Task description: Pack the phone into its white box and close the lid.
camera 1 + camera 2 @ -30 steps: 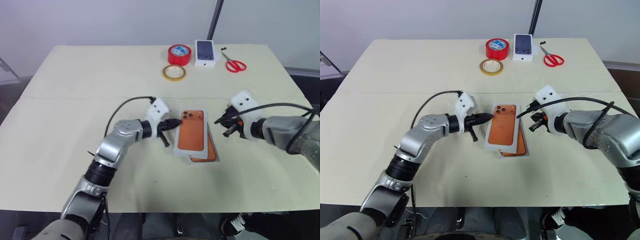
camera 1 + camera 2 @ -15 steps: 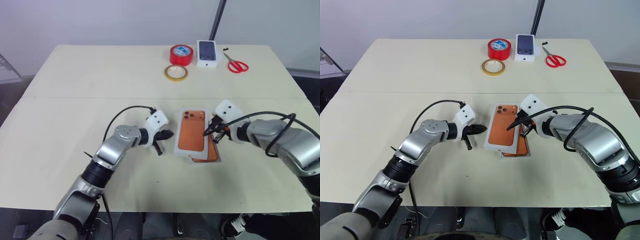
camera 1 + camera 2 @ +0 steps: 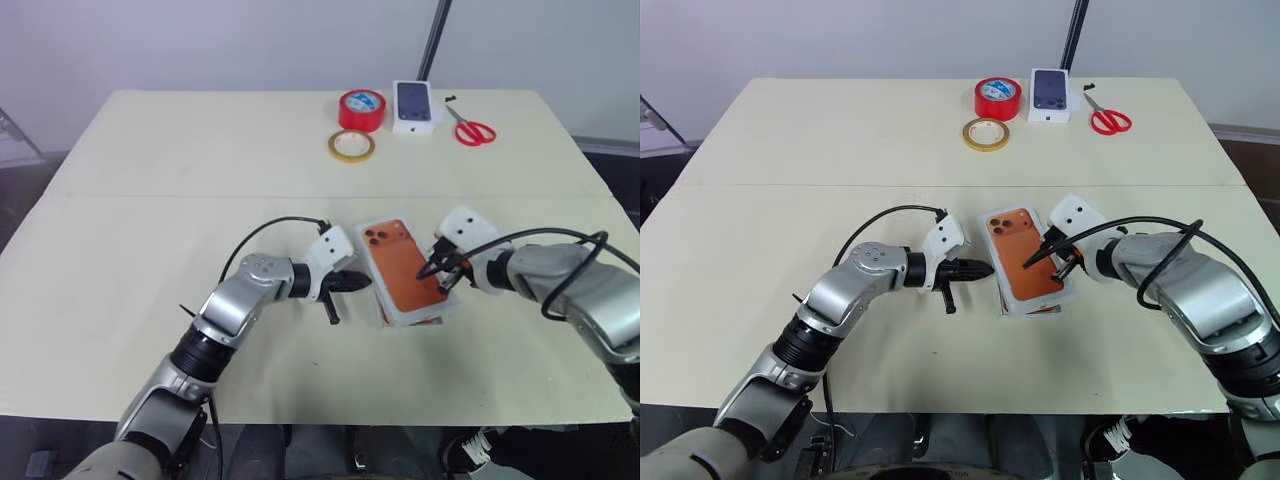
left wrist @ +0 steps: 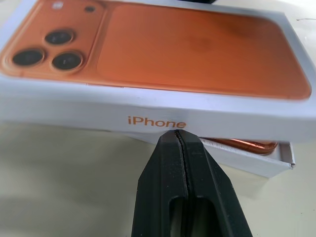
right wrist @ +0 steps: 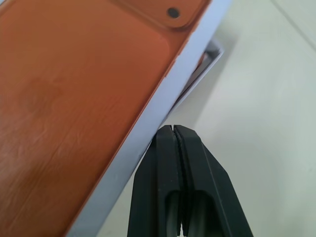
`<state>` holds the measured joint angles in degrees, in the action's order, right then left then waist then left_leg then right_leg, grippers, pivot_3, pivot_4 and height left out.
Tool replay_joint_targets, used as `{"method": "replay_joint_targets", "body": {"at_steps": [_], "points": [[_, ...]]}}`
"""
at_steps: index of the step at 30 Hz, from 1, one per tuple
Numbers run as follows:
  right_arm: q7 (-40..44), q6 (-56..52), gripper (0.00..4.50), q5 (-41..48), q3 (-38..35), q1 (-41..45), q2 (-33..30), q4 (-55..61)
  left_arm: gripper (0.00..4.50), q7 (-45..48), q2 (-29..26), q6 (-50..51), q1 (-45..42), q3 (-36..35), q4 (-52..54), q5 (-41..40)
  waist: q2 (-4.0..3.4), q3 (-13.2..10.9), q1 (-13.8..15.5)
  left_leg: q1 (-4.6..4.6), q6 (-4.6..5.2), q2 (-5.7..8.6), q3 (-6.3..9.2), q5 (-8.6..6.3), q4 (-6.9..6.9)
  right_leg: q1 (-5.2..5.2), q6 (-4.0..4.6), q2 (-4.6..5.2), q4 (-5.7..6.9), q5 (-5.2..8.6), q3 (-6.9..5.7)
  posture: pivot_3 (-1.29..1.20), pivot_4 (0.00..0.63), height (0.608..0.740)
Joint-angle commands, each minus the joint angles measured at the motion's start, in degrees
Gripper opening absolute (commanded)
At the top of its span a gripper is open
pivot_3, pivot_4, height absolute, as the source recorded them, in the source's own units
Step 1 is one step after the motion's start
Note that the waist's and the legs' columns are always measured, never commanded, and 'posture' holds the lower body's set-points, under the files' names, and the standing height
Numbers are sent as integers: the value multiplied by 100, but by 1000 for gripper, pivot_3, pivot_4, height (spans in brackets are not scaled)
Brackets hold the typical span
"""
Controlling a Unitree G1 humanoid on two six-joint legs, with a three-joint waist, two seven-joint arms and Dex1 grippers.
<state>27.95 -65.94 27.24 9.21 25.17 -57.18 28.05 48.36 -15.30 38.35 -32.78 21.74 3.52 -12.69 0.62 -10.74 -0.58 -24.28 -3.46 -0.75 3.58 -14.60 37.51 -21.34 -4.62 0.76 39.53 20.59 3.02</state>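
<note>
Lid [image 3: 404, 270] — orange-printed, sits askew on the white box [image 4: 256, 159] mid-table, phone [image 4: 247, 145] peeking beneath. Left gripper [image 3: 362, 282] and right gripper [image 3: 432, 267], fingers pressed together, flank it. You must square and seat it.

A pale cream tabletop [image 3: 150, 230] spans most of the scene, with a thin seam running straight across it from 9 to 3 o'clock. Behind its far edge stands a plain light grey wall [image 3: 250, 40], evenly lit. A dark slanted pole [image 3: 432, 40] rises at about 1 o'clock. Dark floor [image 3: 20, 200] shows past the tabletop at 9 o'clock and along the near edge at 6 o'clock.
</note>
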Motion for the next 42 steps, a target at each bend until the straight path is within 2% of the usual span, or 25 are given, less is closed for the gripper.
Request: {"method": "replay_joint_targets", "body": {"at_steps": [1, 14, 42], "points": [[158, -107, 48, 59, -246, -146, -61, 476, 0, 65, 89, -53, -82, 76, 236, -82, 0, 0, -1, 0, 0, 0, 1, 0, 0, 0, 0, 0, 0, 0, 0, 0, 150, 740], [210, -326, 48, 5, -448, -443, -28, 678, 0, 70, 105, -102, -141, 61, 81, -15, 0, 0, -5, 1, 0, 1, 0, 0, 4, 2, 0, -3, 2, 0, 0, 0, 150, 740], [216, -394, 48, -126, -371, -383, 14, 674, 0, -59, -4, -98, -74, -161, -134, -30, 0, 1, -7, 0, 2, 0, 0, -1, 20, 1, 0, -4, 14, 0, 0, 0, 150, 740]]}}
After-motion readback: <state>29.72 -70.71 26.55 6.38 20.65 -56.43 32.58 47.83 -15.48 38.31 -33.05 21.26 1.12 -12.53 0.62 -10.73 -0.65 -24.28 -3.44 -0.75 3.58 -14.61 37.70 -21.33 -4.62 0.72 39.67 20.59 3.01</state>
